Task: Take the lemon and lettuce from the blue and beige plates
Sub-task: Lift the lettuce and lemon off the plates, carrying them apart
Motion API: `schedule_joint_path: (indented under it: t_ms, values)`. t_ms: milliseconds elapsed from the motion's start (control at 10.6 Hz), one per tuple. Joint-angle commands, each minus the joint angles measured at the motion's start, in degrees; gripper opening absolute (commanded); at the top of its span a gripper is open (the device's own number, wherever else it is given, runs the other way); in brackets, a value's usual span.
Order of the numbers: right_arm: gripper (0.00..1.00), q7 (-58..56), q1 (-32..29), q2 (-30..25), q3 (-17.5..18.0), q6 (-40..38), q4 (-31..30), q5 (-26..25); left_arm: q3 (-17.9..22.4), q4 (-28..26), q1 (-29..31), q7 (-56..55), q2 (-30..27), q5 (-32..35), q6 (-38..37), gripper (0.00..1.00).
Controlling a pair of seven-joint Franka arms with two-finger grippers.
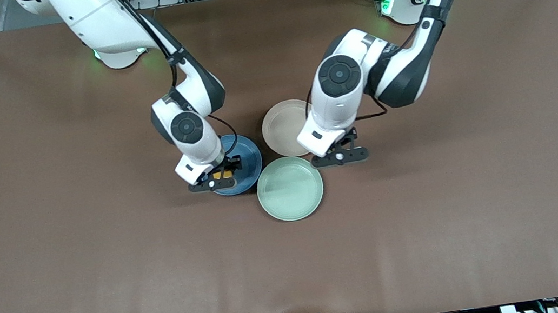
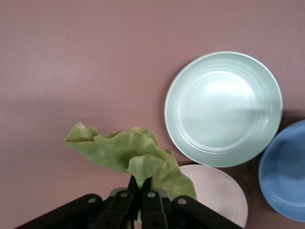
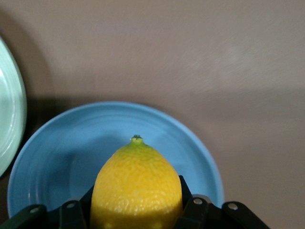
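A brown table fills the scene, three plates clustered at its middle and both arms reaching in from their bases. You see the right tool (image 1: 221, 178) low over the blue plate (image 1: 249, 156), its fingers closed tight on the lemon (image 3: 137, 191); the right wrist view shows the yellow fruit pinched between the dark pads with the plate's blue floor just beneath it. You see the left tool (image 1: 340, 156) over bare table, beside the beige plate (image 1: 280, 126) toward the left arm's end, and clamped shut on the lettuce (image 2: 131, 155); in the left wrist view the crumpled leaf hangs from the closed fingertips, clear of the plate's rim. The mint-green plate (image 1: 289, 189) sits empty, nearest the front camera, touching or almost touching the other two.

By the look of it, the lettuce pick is done and the lemon pick is at the grasp stage, the fruit gripped but barely off its plate. The next move likely calls for a straight lift of the right arm, keeping the lemon clear of the blue rim while you hold the leaf steady.
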Motion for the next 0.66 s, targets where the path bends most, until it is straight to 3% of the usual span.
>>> schedule_joint_path:
  t_ms: [0,568]
  values:
    - [0.31,-6.11,-4.32,-2.36,0.64,-9.89,4.64,-0.68,-0.53,-0.23,3.65,3.63,-1.74,1.27,-1.42,0.0]
    - [0.33,-20.17,-15.56,-8.51,0.64,-18.43,5.44,-0.24,-0.53,-0.23,12.88,15.66,-2.62,1.27,-2.3,0.0]
